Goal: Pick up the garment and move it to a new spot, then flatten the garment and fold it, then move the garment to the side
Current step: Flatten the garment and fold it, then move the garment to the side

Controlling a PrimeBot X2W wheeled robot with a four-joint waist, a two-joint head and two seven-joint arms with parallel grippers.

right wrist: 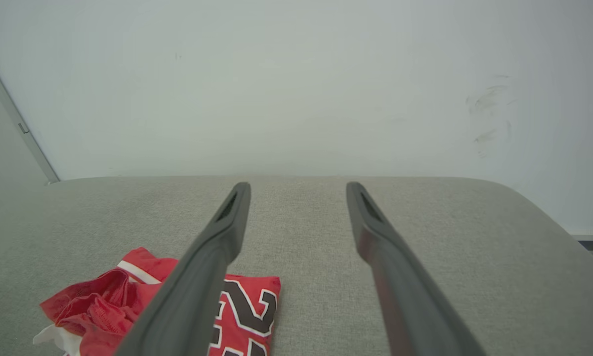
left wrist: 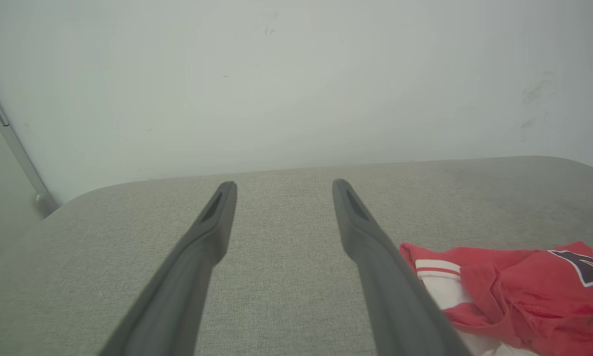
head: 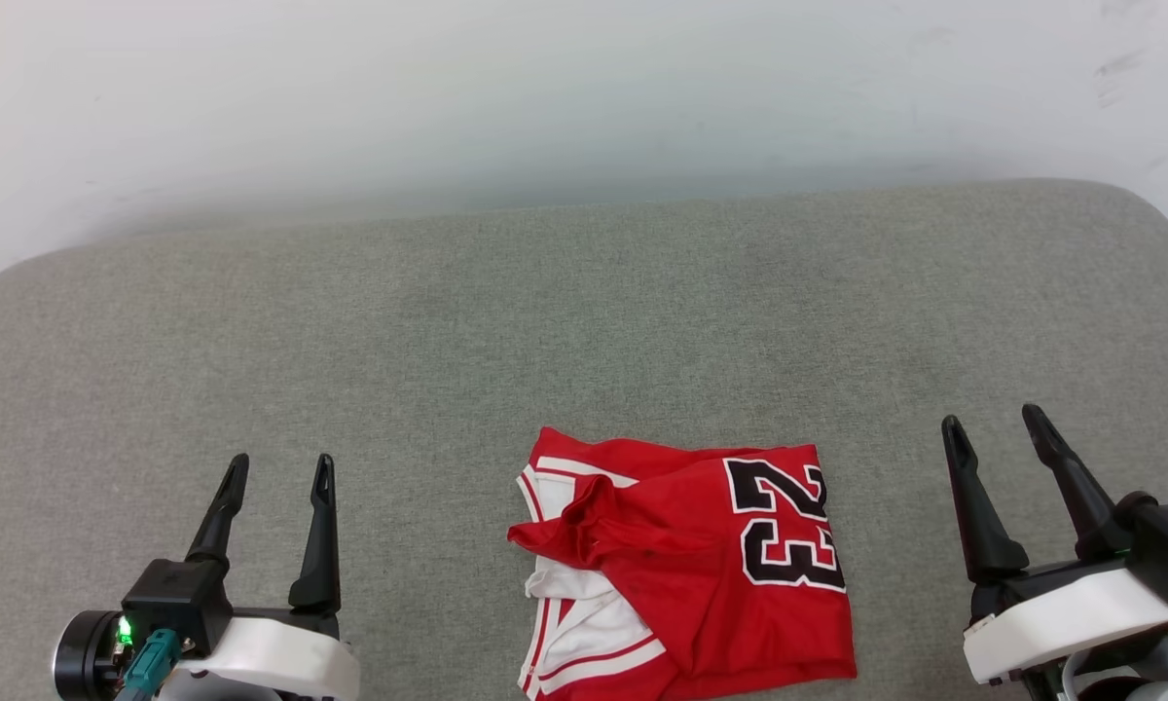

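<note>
garment (head: 686, 565) folded on grey cushion (head: 545, 321) | L end effector (head: 283, 460), R end effector (head: 992, 417) released | wall (head: 545, 88) behind

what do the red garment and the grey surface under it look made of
The garment: probably thin soft cloth, matte; it lies in limp folds and creases. The grey surface: seemingly woven upholstery fabric, matte, with a fine flecked weave and rounded, cushion-like corners.

The garment (head: 701, 574) lay on the near part of the bench (head: 545, 321), slightly right of centre. The left gripper (head: 283, 460) was well apart to its left, the right gripper (head: 991, 416) nearer on its right. A wall (head: 584, 88) stood behind the bench.
</note>
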